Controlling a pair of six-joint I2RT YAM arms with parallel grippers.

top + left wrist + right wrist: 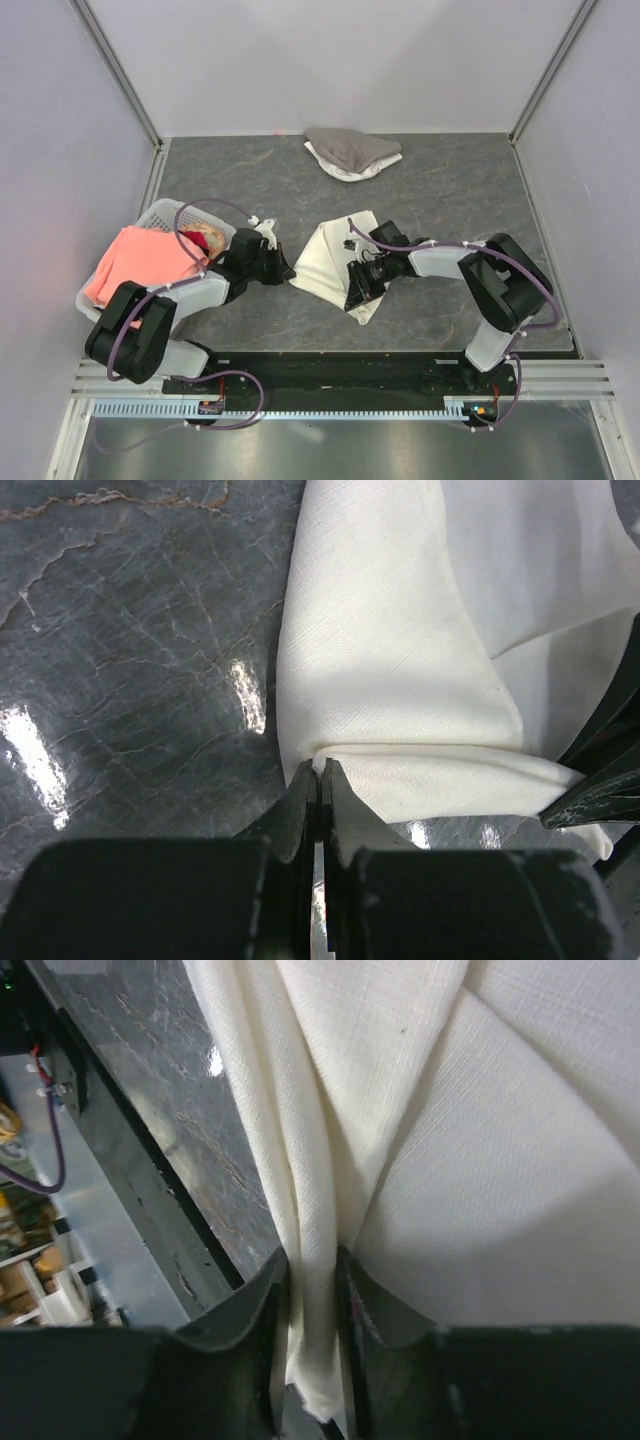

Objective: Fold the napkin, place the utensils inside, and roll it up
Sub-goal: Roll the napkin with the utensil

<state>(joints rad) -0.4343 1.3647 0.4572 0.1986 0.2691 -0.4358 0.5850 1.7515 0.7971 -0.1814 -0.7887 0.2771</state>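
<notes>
A cream-white cloth napkin point(325, 262) lies rumpled on the dark grey stone-patterned table point(450, 190) between two robot arms. The left tool point(319, 772) is clenched on the napkin's folded edge, and the cloth spreads ahead of its tips and off to its right. The right tool point(310, 1272) straddles a raised fold of the same napkin. Cloth fills the narrow gap between its fingers point(262, 1295), but whether they press the fold cannot be told. Well beyond both tools sits a grey-and-white cloth heap point(350, 152). Behind the left tool, a salmon-pink cloth point(135, 262) drapes over a white plastic basket point(165, 212).
</notes>
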